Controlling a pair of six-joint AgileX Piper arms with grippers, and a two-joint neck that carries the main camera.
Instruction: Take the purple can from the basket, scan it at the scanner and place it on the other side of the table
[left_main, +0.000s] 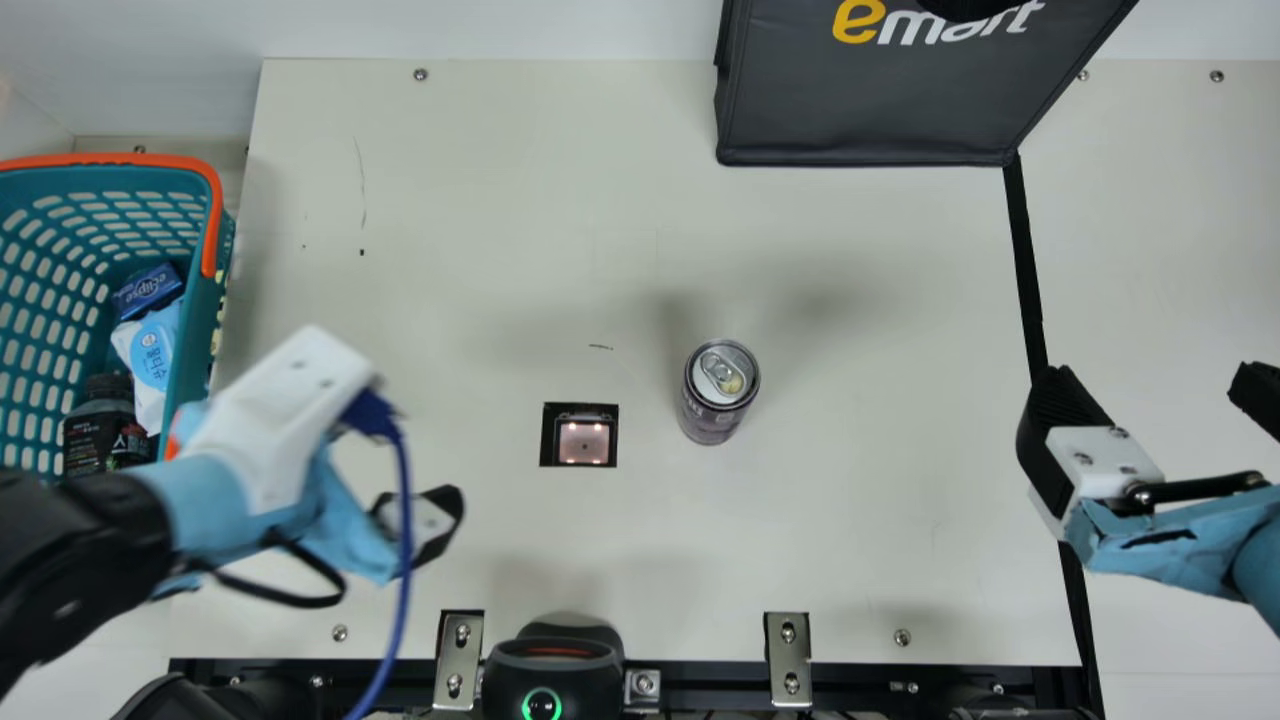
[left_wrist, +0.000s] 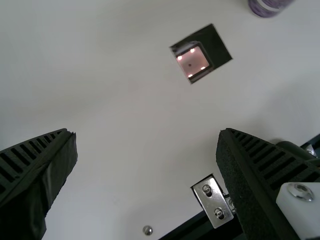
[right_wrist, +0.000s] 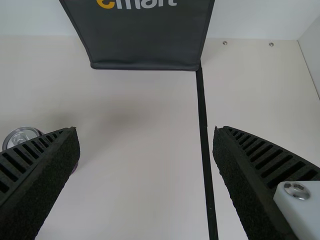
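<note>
"What's the biggest thing there?"

"The cream desk (left_main: 480, 240). After that comes a black bag (left_main: 860, 110) at its far edge, then a teal basket (left_main: 190, 375) with an orange handle, beside the desk on the left."

"And the grippers?"

"The left gripper (left_main: 430, 525) is above the desk's near left part, between the basket and the desk's middle. The right gripper (left_main: 1152, 385) is over on the right, near a long black strip (left_main: 1025, 260)."

"How are their fingers?"

"Spread wide on both, with nothing held in either."

"Anything mid-sized?"

"A black device (left_main: 550, 670) with a green ring of light at the near edge, and a dark bottle (left_main: 105, 430) inside the basket."

"Where's the purple can?"

"The purple can (left_main: 717, 390) stands upright on the desk, around the middle, just right of the scanner window (left_main: 580, 436). That window is smaller, a dark square with a pinkish glow."

"Smaller still?"

"A blue packet (left_main: 150, 288) in the basket, and two narrow metal brackets (left_main: 460, 660) along the near edge. Last, little screws (left_main: 420, 75) dotted around the desk."
</note>
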